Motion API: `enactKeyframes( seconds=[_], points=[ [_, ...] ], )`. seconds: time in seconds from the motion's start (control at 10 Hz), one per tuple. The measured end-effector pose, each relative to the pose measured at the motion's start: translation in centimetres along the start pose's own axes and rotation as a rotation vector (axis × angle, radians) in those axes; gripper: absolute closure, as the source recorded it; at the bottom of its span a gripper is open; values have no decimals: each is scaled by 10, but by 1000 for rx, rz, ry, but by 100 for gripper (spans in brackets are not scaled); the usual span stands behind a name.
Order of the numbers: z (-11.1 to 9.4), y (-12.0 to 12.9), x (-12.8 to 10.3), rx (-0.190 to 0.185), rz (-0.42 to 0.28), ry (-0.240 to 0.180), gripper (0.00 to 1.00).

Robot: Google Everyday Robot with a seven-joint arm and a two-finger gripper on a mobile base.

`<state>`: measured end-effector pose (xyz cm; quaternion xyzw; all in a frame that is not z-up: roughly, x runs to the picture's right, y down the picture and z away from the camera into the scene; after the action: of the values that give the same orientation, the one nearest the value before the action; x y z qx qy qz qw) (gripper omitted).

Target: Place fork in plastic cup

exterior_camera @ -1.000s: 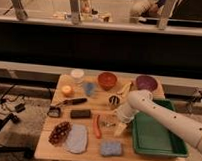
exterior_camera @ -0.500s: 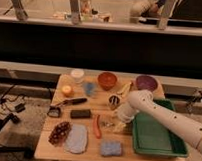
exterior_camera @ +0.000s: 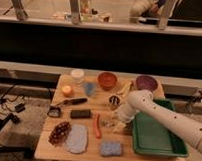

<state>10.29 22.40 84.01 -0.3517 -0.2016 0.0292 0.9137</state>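
On the wooden table (exterior_camera: 93,102), our gripper (exterior_camera: 112,123) hung low between the orange carrot (exterior_camera: 97,126) and the green plastic tray (exterior_camera: 157,139); we could not tell its grip. The small pale blue plastic cup (exterior_camera: 89,88) stood farther back.

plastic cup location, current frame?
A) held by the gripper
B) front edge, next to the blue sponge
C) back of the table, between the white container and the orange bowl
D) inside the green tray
C: the plastic cup stands near the back, between the white container and the orange bowl; the gripper is low at mid-table, just left of the green tray.
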Motion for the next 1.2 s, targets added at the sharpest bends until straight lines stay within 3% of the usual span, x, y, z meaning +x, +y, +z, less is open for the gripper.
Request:
enactKeyframes(
  seconds=[0.6,0.9,1.0,1.2],
  points=[
    [-16,2,-12,6,-33,-1,41],
    [-10,1,-14,-4,-38,-3,41],
    [-7,0,-13,-9,-38,-3,43],
    [-2,0,-10,-17,-33,0,59]
  ],
)
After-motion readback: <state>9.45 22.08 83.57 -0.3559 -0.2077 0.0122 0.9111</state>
